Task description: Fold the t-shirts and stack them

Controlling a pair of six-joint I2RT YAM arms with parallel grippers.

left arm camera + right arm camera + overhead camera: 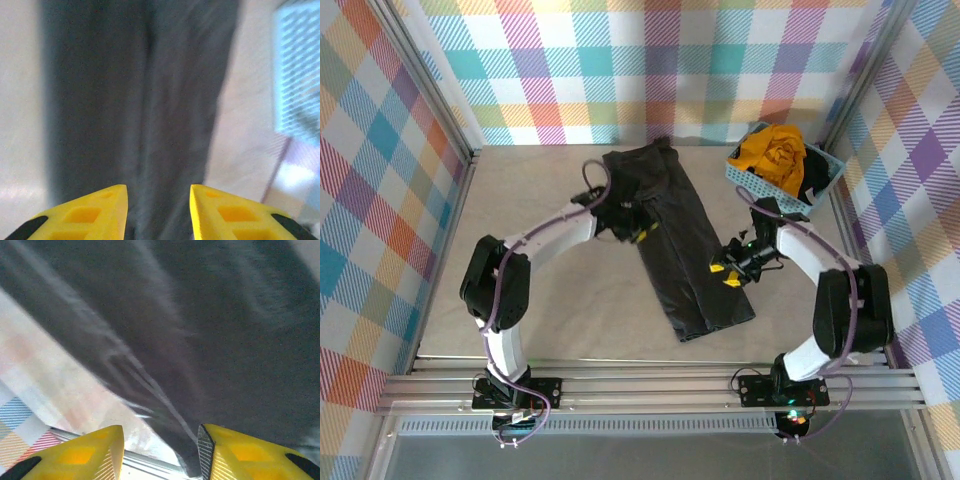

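A dark charcoal pair of trousers [680,250] lies on the table folded into a long strip, running from the back centre toward the front right. My left gripper [642,232] hovers at the strip's left edge, open, with the dark cloth [140,100] below its yellow fingertips [112,200]. On the strip's right edge, my right gripper [728,272] is open too, over a creased hem of the trousers [210,340], nothing between its jaws. A mustard-yellow t-shirt [772,150] sits bunched in the basket with a dark t-shirt [814,178] beside it.
The light blue lattice basket [750,178] stands at the back right corner, blurred at the right of the left wrist view as the basket [300,75]. Checked walls enclose the beige table [550,300]. A metal rail [650,385] runs along the near edge.
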